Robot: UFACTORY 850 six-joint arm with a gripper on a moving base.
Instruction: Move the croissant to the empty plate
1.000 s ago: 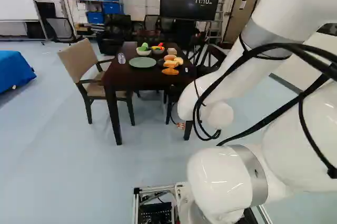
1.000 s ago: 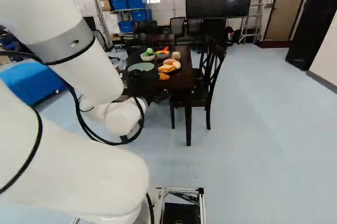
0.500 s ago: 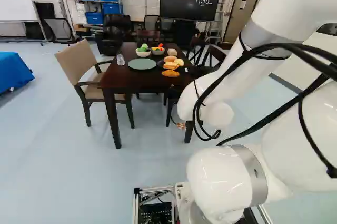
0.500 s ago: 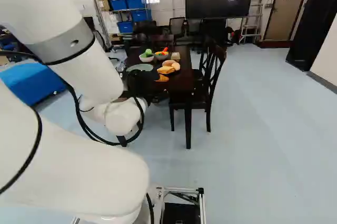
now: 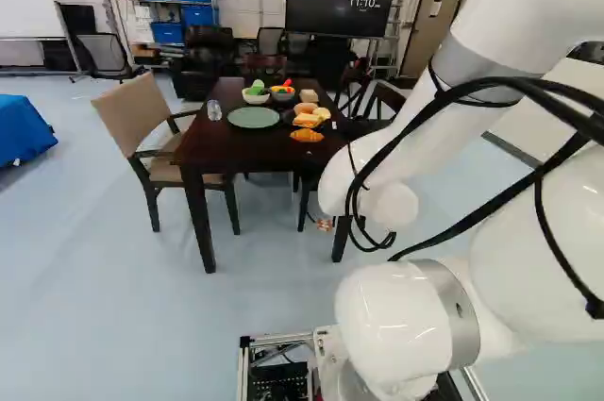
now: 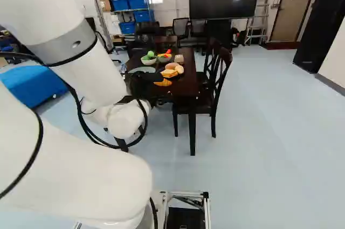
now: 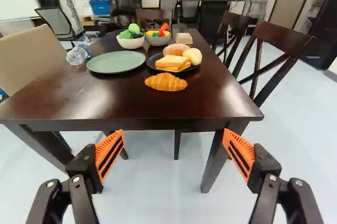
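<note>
1. The dark wooden table (image 7: 210, 95) stands ahead of the gripper; its near edge could catch a fingertip if the approach runs low or too close.
2. The dark wooden chair (image 7: 281, 38) beside it could snag an arm swung wide.
3. The gripper (image 7: 173, 133) is spread wide, nothing between its orange pads.
4. The green plate (image 7: 116, 62), the likely goal, is empty; a careless release near its rim could spill the load.
5. The black plate (image 7: 151, 61) holds bread that a spread finger might shove.
6. The croissant (image 7: 166, 82) lies on the tabletop, just before the black plate; an off-centre squeeze could roll it.
</note>
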